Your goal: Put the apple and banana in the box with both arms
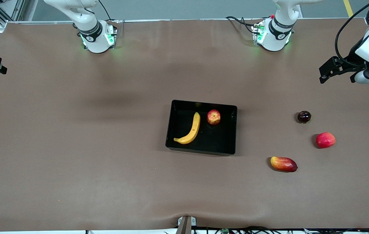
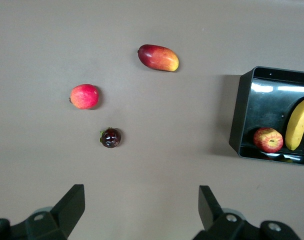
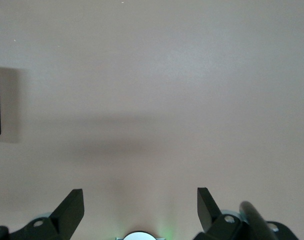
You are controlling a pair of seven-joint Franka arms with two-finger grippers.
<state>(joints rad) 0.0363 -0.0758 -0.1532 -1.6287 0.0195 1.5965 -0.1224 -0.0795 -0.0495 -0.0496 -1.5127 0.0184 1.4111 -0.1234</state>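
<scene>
**Both fruits in the box, arms drawn clear**

Nearest the front camera, toward the left arm's end of the table, lies a red-yellow mango (image 1: pixel 283 164). A little farther from the camera sits an evenly pinkish-red round fruit (image 1: pixel 325 140), and farther again a small dark round fruit (image 1: pixel 304 116). None of these belongs to the task, and all three lie well apart from the tray.

Around the middle of the table (image 1: pixel 73 162) stands the box (image 1: pixel 201 151), a shallow black tray. The banana (image 1: pixel 190 130) lies inside it, its curve running from the near wall toward the far one, on the side toward the right arm's end. The apple (image 1: pixel 213 117) rests just beside the banana's farther tip, close to the far wall, stem dimple showing. Both fruits sit fully within the walls.

Farthest up, the left gripper (image 1: pixel 329 70) hangs over the table's edge at the left arm's end, jaws spread wide with nothing between them. The right gripper (image 3: pixel 140 210) shows at the left edge of the front view and in its own wrist view, over bare table near its base, fingers also wide apart and empty.

Judged from this layout, the placing looks complete: nothing remains to be picked up, and both arms wait clear of the box.
</scene>
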